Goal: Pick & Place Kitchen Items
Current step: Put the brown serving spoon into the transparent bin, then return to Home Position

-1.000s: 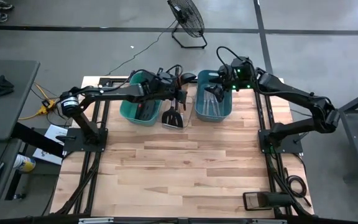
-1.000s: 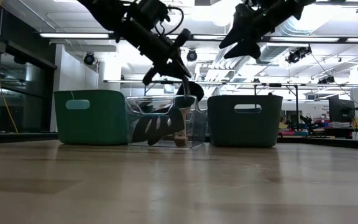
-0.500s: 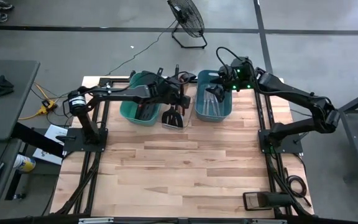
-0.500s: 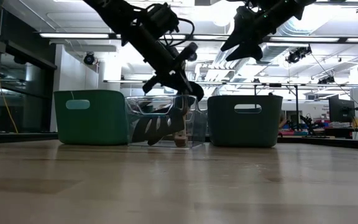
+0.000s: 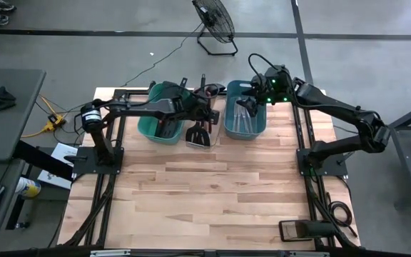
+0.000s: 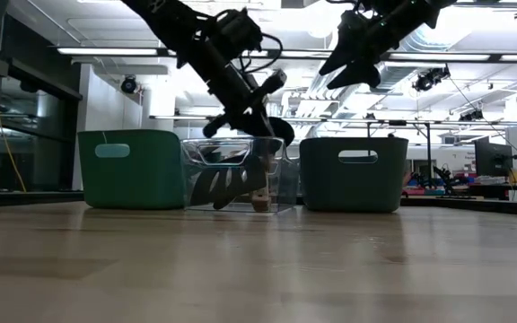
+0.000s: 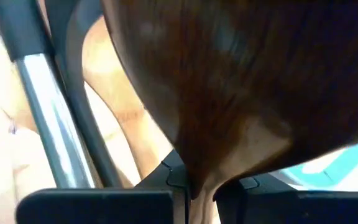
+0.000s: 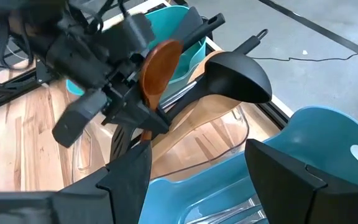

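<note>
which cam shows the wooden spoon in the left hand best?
Right wrist view: the whole wooden spoon shows, bowl up, clamped in the left hand over the clear bin. Left wrist view gives only a blurred close-up of the bowl. In the high and low views I can't make it out.

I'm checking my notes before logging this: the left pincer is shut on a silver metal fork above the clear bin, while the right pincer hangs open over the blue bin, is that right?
Not quite: the left pincer is shut on a wooden spoon, not a metal fork, as the right wrist view shows. The rest stands: it is above the clear bin, and the right pincer hangs open over the blue bin.
</note>
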`<control>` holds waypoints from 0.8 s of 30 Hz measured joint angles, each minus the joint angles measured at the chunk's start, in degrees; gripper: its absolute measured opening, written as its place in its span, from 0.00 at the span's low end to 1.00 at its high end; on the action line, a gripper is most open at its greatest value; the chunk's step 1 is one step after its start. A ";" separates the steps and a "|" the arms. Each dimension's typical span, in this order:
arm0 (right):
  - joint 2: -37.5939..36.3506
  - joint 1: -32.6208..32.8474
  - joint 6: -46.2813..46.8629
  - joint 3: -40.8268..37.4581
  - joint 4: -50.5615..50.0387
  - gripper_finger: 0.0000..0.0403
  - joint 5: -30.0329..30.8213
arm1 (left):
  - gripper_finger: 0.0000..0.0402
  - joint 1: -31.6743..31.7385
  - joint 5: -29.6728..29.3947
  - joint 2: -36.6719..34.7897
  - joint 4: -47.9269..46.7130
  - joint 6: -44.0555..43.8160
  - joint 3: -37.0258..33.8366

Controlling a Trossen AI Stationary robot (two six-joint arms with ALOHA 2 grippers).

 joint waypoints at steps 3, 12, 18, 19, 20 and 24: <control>0.00 0.00 0.18 0.00 -0.12 0.62 -0.05 | 0.08 -0.50 -0.06 0.64 -0.05 -0.89 0.15; 0.02 0.02 1.48 0.00 -0.43 0.62 -0.09 | 0.09 -0.75 2.73 1.70 -1.35 -3.52 -0.01; 0.02 0.02 1.65 0.00 -0.44 0.62 -0.09 | 0.20 -0.75 2.76 1.62 -3.41 -5.00 -0.01; 0.02 0.02 1.65 0.00 -0.44 0.62 -0.09 | 0.21 -0.75 2.76 1.62 -3.27 -4.98 -0.01; 0.02 0.02 1.65 0.00 -0.46 0.62 -0.09 | 0.21 -0.75 2.76 1.61 -3.07 -4.83 -0.01; 0.02 0.02 1.65 0.00 -0.46 0.62 0.02 | 0.22 -0.75 2.75 1.60 -3.29 -4.51 -0.01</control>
